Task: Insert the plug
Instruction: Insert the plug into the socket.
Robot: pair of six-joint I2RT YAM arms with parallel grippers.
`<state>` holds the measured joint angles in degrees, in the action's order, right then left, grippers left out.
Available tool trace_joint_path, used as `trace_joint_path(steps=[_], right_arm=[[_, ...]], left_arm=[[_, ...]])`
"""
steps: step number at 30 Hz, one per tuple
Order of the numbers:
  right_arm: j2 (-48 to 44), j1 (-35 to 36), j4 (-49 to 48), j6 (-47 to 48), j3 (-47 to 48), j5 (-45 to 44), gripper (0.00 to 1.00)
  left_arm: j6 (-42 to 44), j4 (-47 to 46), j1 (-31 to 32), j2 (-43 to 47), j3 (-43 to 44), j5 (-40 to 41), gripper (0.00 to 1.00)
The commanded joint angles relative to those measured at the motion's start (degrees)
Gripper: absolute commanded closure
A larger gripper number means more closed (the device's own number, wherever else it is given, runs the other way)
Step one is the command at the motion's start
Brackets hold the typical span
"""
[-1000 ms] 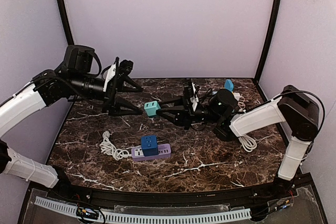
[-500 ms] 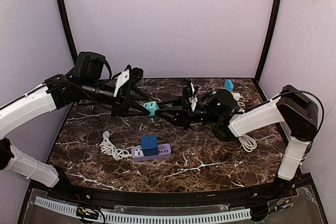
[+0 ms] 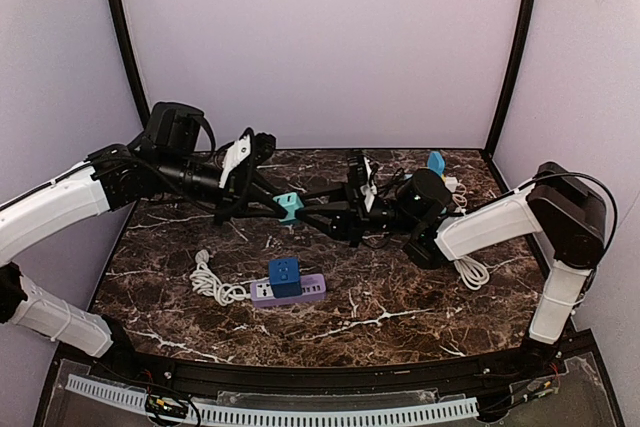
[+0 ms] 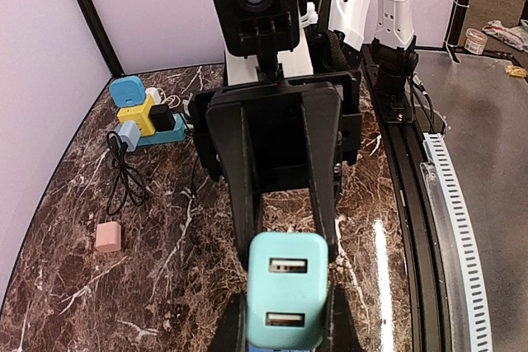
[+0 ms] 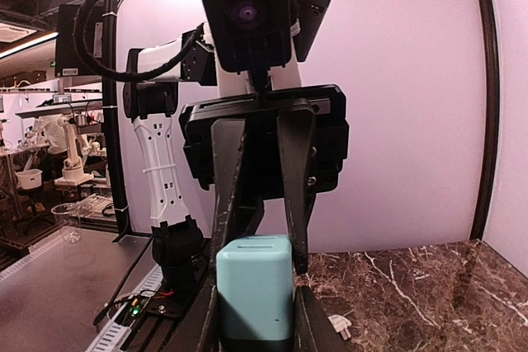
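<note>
The teal USB charger plug is hanging in mid-air beyond and above the purple power strip, and both arms are pinching it at once. The left gripper is squeezing it narrowly from the strip's left side, and the right gripper is clamping it from the strip's right. The strip is lying nearest the arm bases, carrying a blue cube adapter and trailing a white coiled cord. The plug is looking like a small, light, rigid plastic block with smooth, probably slippery faces. I am judging its flat opposite sides to be the place to grip, leaving the pronged face free. The left wrist view alone is showing the two USB ports and, far beyond the strip to its right, a cluster of adapters and a pink block. The right wrist view is giving only a plain face, and no view is showing the prongs.
</note>
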<state>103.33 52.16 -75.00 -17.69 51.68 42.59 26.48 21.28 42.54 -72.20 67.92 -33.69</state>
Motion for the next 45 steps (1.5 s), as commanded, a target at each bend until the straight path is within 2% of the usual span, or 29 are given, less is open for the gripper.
trace_joint_path(steps=[1, 4, 5, 8, 13, 26, 39, 45], right_arm=[[-2.0, -0.2, -4.4, 1.2, -1.0, -2.4, 0.47], [-6.4, -2.0, 2.4, 4.8, -4.6, -5.7, 0.03], [-8.1, -2.8, 4.5, 5.7, -5.7, -6.0, 0.02], [-12.8, -4.9, 11.7, 7.7, -8.1, -7.2, 0.01], [-17.1, -6.0, 20.0, 11.2, -9.5, -8.8, 0.01], [-17.3, -6.2, 19.3, 11.9, -12.0, -8.8, 0.01], [-17.7, -6.5, 19.0, 12.3, -12.9, -9.7, 0.02], [-17.9, -6.5, 18.6, 12.3, -13.1, -9.5, 0.01]], left_arm=[[-0.5, 0.9, 0.3, -0.1, -0.1, 9.2, 0.99], [1.3, 7.2, 0.2, -1.2, -0.3, 14.4, 0.99], [1.7, 8.3, 0.2, -1.6, -0.9, 15.5, 0.99], [2.1, 10.6, 0.3, -1.9, -2.9, 14.7, 0.99], [2.0, 7.1, 0.2, -2.6, -6.4, 13.2, 0.99], [0.6, 1.0, -1.0, -7.1, -9.6, 8.0, 0.99], [-2.7, 0.5, -1.0, -6.1, -12.9, 6.5, 0.99], [-2.0, -3.0, -1.0, -6.0, -15.8, 7.8, 0.99]])
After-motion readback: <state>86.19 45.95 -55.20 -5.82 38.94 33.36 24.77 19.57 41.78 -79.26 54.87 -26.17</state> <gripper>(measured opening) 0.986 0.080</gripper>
